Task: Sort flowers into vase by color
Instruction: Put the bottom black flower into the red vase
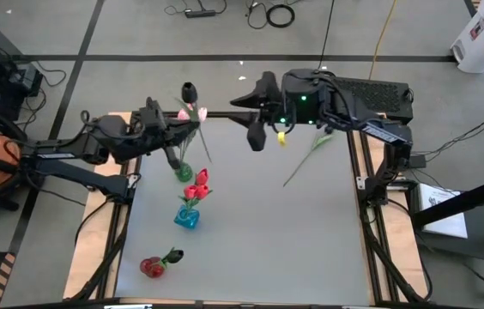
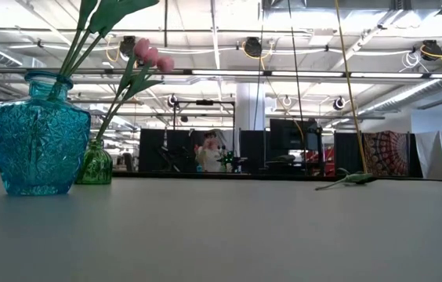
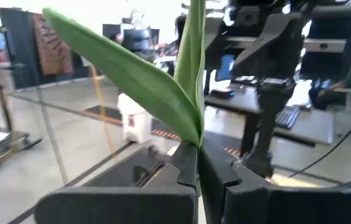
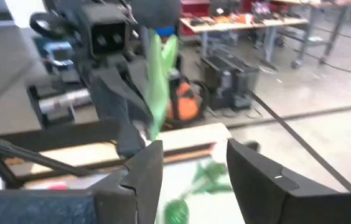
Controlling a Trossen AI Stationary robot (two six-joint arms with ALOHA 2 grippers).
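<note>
Left tool [image 1: 192,123] pinches black tulip [image 1: 190,91] (stem roughly upright, bud topmost).

Pink tulips [image 1: 192,113] upright in green vase [image 1: 184,172], red tulips [image 1: 197,184] in blue vase [image 1: 186,218], another tulip [image 1: 309,150] lying flat

My two arms are dark, nearly black, built of blocky matte housings joined by rounded joints. The left arm [image 1: 96,142] has a ribbed, boxy forearm, with cables trailing off behind it. The right arm [image 1: 345,99] shows a small green light near its wrist. My right gripper [image 4: 191,171] ends in two broad black fingers [image 4: 141,177] with angular, chamfered faces. My left gripper [image 3: 199,177] has the same plain black plastic.
</note>
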